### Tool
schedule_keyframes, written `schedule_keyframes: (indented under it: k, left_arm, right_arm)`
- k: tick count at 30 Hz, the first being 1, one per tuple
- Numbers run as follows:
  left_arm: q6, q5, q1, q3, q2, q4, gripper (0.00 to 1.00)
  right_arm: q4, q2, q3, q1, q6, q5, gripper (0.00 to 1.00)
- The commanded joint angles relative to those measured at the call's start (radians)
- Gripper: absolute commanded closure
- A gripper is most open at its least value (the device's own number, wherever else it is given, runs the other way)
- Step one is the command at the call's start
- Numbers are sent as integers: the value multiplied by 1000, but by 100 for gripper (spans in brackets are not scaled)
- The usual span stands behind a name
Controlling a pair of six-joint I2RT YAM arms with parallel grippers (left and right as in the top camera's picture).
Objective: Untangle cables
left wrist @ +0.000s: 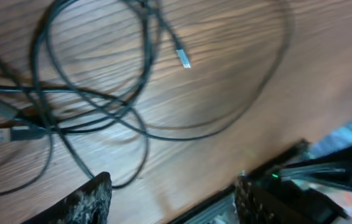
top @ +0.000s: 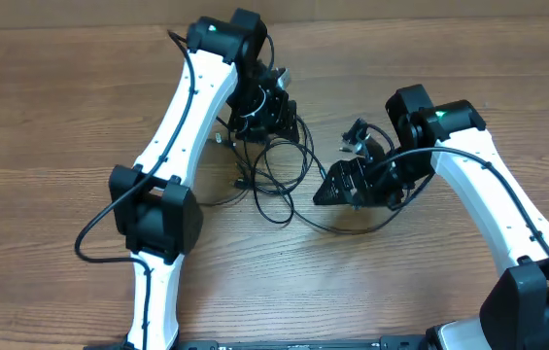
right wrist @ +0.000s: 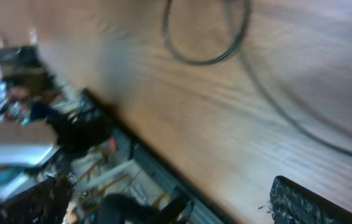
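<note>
The cables [top: 276, 173] lie as a tangle of thin black loops on the wooden table between my two arms. In the left wrist view the cables [left wrist: 95, 99] cross in a knot at the left, with a dark plug [left wrist: 14, 132] and a silver-tipped plug [left wrist: 183, 58] lying loose. My left gripper [top: 270, 117] hovers over the tangle's far side; in its own view the left gripper [left wrist: 172, 200] is open with bare wood between the fingers. My right gripper [top: 340, 185] sits to the right of the tangle, and the right gripper [right wrist: 169, 205] is open and holds nothing. One cable loop [right wrist: 205, 37] shows ahead of it.
The wooden table [top: 51, 107] spreads wide on the left and in front. Its edge with a dark rail [left wrist: 275, 165] shows in the left wrist view, and blurred clutter [right wrist: 32, 124] lies past that edge in the right wrist view.
</note>
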Motion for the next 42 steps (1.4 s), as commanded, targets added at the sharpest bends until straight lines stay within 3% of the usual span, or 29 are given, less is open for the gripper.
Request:
schedule_keyframes:
  k: [1, 10, 42]
  left_arm:
    - [-34, -149, -31, 4, 33, 4, 37]
    - [-146, -443, -58, 0, 53, 24, 38]
    - [-134, -316, -64, -295, 76, 395, 39]
  right_arm:
    - [53, 2, -5, -22, 196, 209, 0]
    - [128, 2, -5, -93, 331, 390, 0]
    - [186, 2, -5, -124, 330, 404, 0]
